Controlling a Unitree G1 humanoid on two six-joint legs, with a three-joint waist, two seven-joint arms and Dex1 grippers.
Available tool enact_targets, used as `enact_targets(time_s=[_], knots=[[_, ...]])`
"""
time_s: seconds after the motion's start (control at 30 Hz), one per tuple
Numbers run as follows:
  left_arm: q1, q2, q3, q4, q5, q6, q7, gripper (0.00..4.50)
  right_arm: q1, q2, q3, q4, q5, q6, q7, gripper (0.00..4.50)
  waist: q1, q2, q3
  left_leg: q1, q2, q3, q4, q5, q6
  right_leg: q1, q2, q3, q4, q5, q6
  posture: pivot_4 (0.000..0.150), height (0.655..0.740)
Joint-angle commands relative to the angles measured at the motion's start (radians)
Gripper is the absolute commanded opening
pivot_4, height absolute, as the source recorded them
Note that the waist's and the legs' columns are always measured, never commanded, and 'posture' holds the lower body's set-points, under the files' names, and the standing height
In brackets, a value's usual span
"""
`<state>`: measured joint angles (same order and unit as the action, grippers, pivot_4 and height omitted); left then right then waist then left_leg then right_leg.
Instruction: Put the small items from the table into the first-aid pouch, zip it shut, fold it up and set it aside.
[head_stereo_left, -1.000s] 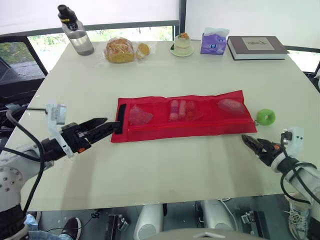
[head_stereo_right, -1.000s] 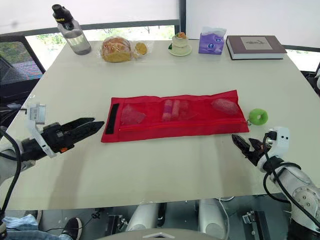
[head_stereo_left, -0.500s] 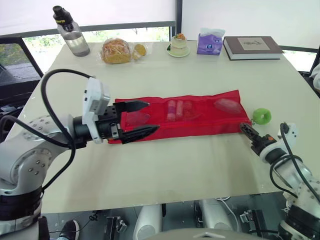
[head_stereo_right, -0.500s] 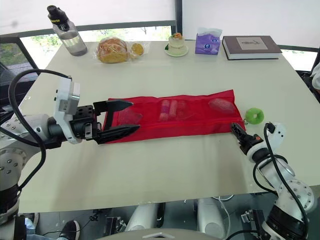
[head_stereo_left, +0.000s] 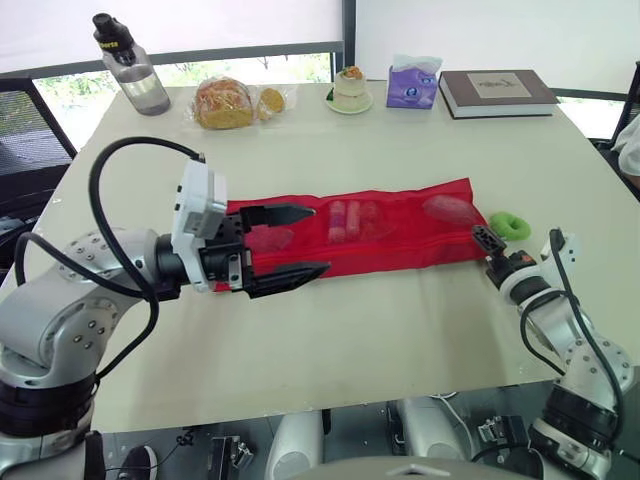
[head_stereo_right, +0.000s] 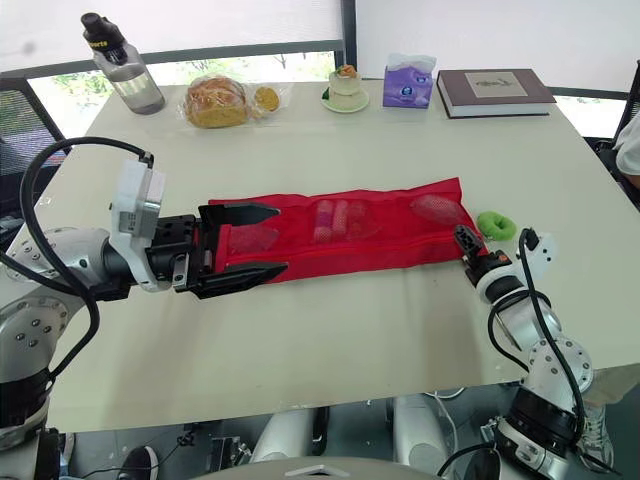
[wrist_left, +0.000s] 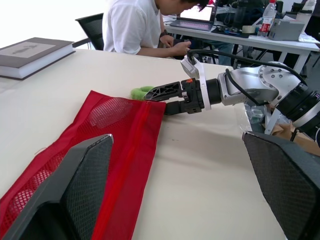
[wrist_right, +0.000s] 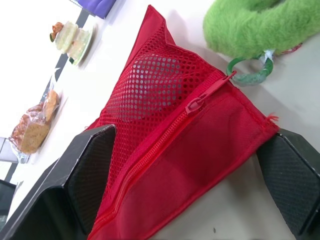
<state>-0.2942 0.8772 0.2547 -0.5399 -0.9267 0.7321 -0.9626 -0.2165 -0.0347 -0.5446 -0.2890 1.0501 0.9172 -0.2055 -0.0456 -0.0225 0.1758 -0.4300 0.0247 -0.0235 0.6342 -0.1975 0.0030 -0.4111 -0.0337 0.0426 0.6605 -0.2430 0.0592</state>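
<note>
Both grippers were spread wide: left gripper (head_stereo_left: 321, 239) over the red pouch's (head_stereo_left: 405, 248) left end at mid-frame, right gripper (head_stereo_left: 481, 237) straddling its right corner.

Your black two-finger left gripper (head_stereo_left: 320, 239) reaches in high from the near left and points right, its fingers spread wide. Your black right gripper (head_stereo_left: 481, 237), at the near right, points far-left with its fingers parted.
</note>
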Motion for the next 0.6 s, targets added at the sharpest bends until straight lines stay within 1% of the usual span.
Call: enact_targets(time_s=[0.03,0.07,0.1,0.13,0.17,0.27,0.3,0.43,0.57,0.6], knots=[[-0.015,-0.002,-0.006,0.002,0.015,-0.037,-0.015,4.50,0.003,0.004,0.051,0.027,-0.025,-0.031,0.005,3.48,0.000,0.000,0.000,0.000,0.000,0.000,0.000,0.000,0.000,0.000,0.000,0.000,0.000,0.000,0.000,0.150,0.7400],[-0.017,-0.004,-0.014,0.008,0.027,-0.046,-0.016,4.50,0.003,-0.002,0.054,0.031,-0.031,-0.040,0.009,3.14,0.001,0.000,0.000,0.000,0.000,0.000,0.000,0.000,0.000,0.000,0.000,0.000,0.000,0.000,0.000,0.150,0.7400],[-0.019,-0.005,-0.021,0.015,0.037,-0.055,-0.018,4.50,0.004,-0.008,0.054,0.035,-0.033,-0.046,0.012,2.70,0.002,0.001,0.001,0.000,0.000,0.000,0.000,0.000,0.000,0.000,0.000,0.000,0.000,0.000,0.000,0.150,0.7400],[-0.022,-0.007,-0.029,0.024,0.047,-0.059,-0.017,4.50,0.005,-0.015,0.052,0.038,-0.032,-0.050,0.014,1.93,0.001,0.001,0.001,0.000,0.000,0.000,0.000,0.000,0.000,0.000,0.000,0.000,0.000,0.000,0.000,0.150,0.7400],[-0.025,-0.008,-0.035,0.030,0.054,-0.062,-0.018,4.50,0.005,-0.020,0.052,0.041,-0.031,-0.054,0.016,1.61,0.002,0.001,0.001,0.000,0.000,0.000,0.000,0.000,0.000,0.000,0.000,0.000,0.000,0.000,0.000,0.150,0.7400],[-0.040,-0.016,-0.049,0.046,0.064,-0.073,-0.028,4.50,0.016,-0.051,0.050,0.033,-0.044,-0.073,0.024,0.14,0.003,0.001,0.001,-0.001,0.000,0.000,0.000,0.000,0.000,0.000,0.000,0.000,0.000,0.000,0.000,0.150,0.7400],[-0.045,-0.017,-0.053,0.051,0.066,-0.076,-0.032,4.50,0.023,-0.067,0.055,0.027,-0.058,-0.081,0.028,0.06,0.006,0.001,0.001,0.000,0.000,0.000,0.000,0.000,0.000,0.000,0.000,0.000,0.000,0.000,0.000,0.150,0.7400],[-0.072,-0.016,-0.077,0.078,0.092,-0.092,-0.050,4.50,0.061,-0.141,0.067,-0.014,-0.090,-0.086,0.058,0.06,0.013,0.001,0.001,-0.002,-0.002,-0.001,0.000,0.000,0.000,0.000,0.000,0.002,0.000,0.000,0.000,0.150,0.7400],[-0.116,-0.024,-0.096,0.113,0.113,-0.104,-0.069,4.50,0.112,-0.245,0.038,-0.078,-0.076,-0.086,0.113,0.06,0.022,0.003,0.002,-0.002,-0.003,-0.001,0.000,0.000,0.000,0.000,0.000,0.003,0.000,0.000,0.001,0.150,0.7400],[-0.124,-0.019,-0.097,0.124,0.120,-0.111,-0.080,4.50,0.137,-0.300,0.031,-0.115,-0.091,-0.101,0.164,0.06,0.021,0.004,0.002,-0.002,-0.003,0.000,0.000,0.000,0.000,0.000,0.000,0.004,0.000,-0.001,0.002,0.150,0.7400]])
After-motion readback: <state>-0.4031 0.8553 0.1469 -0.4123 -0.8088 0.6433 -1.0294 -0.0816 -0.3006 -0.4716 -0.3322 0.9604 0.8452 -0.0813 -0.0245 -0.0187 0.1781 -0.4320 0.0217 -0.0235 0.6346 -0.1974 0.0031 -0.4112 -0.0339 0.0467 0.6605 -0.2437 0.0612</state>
